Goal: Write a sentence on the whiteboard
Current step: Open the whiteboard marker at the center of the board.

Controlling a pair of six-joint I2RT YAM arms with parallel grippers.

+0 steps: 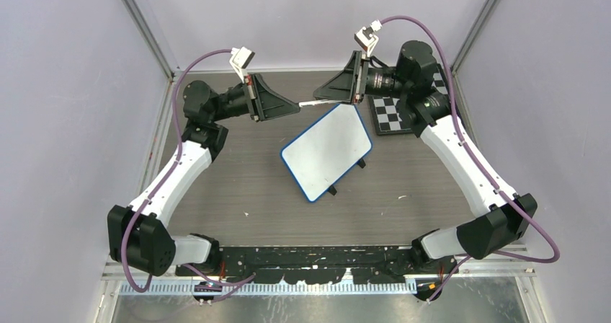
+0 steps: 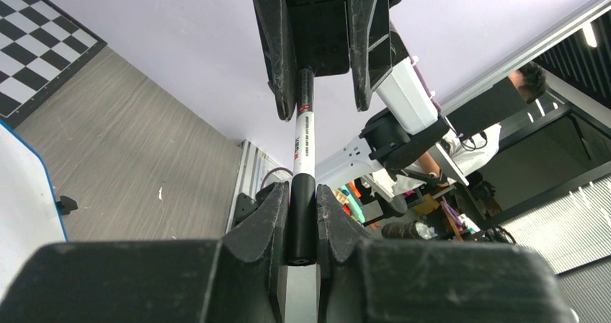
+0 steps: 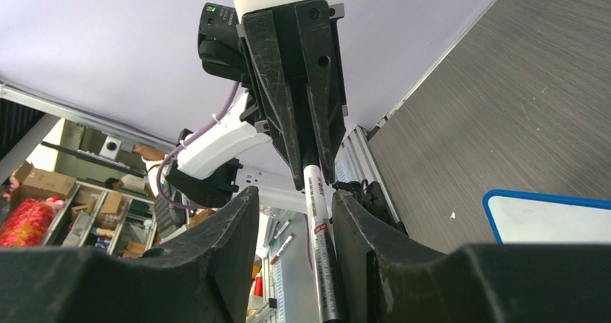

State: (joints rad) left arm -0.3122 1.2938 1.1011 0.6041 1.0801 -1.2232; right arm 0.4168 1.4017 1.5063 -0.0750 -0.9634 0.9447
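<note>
Treat task as barely begun: whiteboard (image 1: 328,150) blank, propped on its feet mid-bench (image 1: 230,186). Marker (image 2: 303,143) held in air just beyond whiteboard's far edge, apparently capped. Left fingers (image 2: 266,215) pinching black cap end; right fingers (image 3: 230,222) spread loosely around barrel. Remaining: uncapping, all writing. Grey wood-grain surface, lilac walls (image 1: 65,85), checkered board (image 1: 389,114) beyond whiteboard's far right corner.

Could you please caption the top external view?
Left pincer grips a marker whose other end sits inside the open right pincer, near the whiteboard.

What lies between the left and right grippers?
A marker, clamped by the left gripper, reaches into the open right gripper; clearest in the left wrist view.
</note>
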